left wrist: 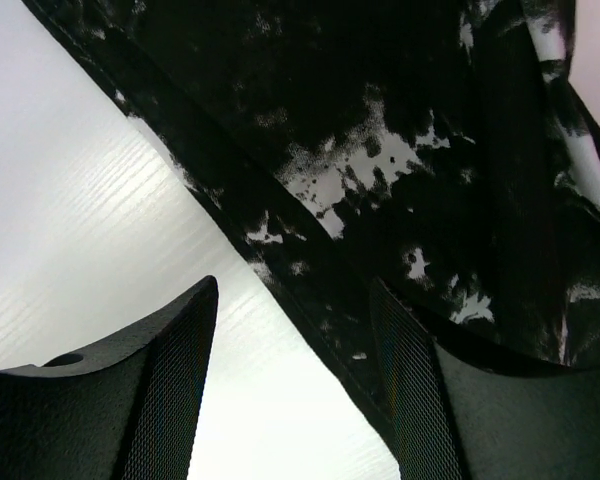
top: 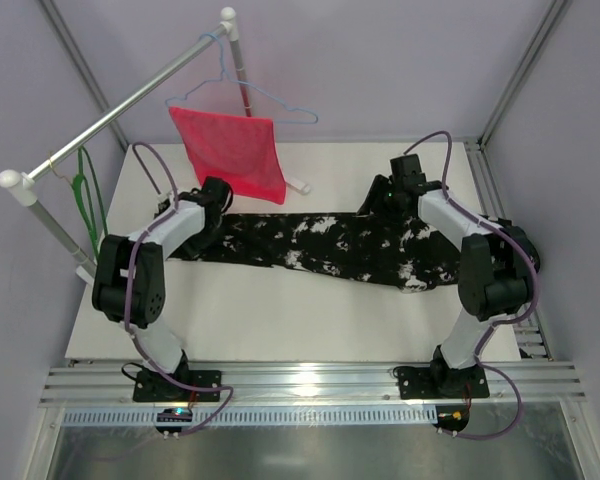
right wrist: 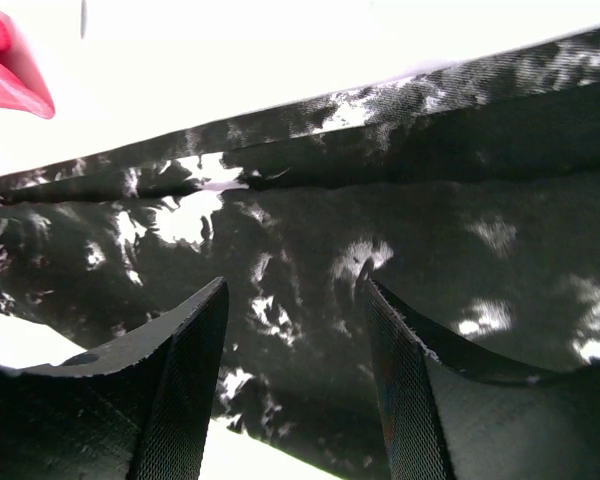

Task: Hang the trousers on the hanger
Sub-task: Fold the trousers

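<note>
Hovering my open left claw and open right claw over limp, white-splotched black fabric trousers, I'm favouring edge pinches.

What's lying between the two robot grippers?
The spotted black trousers lie flat on the table, stretching from the left gripper to the right gripper. The top view shows it.

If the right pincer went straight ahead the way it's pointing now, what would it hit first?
The trousers, most likely. The right pincer is open and aims straight at the black-and-white fabric, with nothing else in between. I can't tell how far off the cloth is.
</note>
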`<action>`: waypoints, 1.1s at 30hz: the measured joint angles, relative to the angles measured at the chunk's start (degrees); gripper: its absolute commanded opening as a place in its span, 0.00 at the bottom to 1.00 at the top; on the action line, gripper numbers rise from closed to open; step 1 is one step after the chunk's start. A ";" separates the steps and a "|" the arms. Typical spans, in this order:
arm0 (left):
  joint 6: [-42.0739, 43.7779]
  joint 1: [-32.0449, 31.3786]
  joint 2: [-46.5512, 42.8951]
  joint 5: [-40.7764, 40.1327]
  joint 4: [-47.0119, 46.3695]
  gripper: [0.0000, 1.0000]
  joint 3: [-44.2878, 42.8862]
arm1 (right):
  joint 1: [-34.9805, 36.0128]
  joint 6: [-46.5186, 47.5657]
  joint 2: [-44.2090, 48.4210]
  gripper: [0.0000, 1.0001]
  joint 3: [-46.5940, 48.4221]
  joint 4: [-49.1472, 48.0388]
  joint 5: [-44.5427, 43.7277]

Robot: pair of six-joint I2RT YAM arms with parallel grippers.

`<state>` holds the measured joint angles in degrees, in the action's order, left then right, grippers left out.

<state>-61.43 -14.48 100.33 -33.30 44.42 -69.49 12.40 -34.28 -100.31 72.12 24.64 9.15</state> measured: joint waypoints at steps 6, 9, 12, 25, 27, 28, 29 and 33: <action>-2.27 3.02 -0.68 1.03 -4.42 0.60 5.20 | 0.00 1.42 -2.56 0.58 0.00 -1.46 1.33; -3.56 4.33 -1.38 1.03 -6.21 0.59 6.64 | 0.00 2.43 -2.58 0.57 0.00 -1.75 1.33; -5.16 4.59 -1.62 1.05 -8.39 0.59 6.62 | -0.02 3.17 -2.58 0.57 0.00 -1.97 1.31; -12.31 4.61 1.95 1.42 -9.25 0.47 4.85 | -0.70 5.07 -2.58 0.56 -0.02 -2.36 1.38; -12.96 4.72 2.86 1.31 -8.63 0.46 4.50 | -1.03 5.20 -2.58 0.56 -0.09 -2.38 1.38; -13.20 4.79 3.61 1.11 -7.96 0.45 3.89 | -1.18 5.27 -2.58 0.56 -0.17 -2.38 1.38; -13.33 4.87 4.44 0.92 -7.48 0.44 3.17 | -1.33 5.29 -2.58 0.56 -0.35 -2.49 1.38; -13.92 5.05 6.47 -0.02 -5.95 0.39 1.11 | -1.75 5.31 -2.58 0.56 -1.11 -2.73 1.38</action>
<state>-75.35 -9.43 106.80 -33.32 38.48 -68.38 10.66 -28.97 -102.89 71.00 21.91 10.52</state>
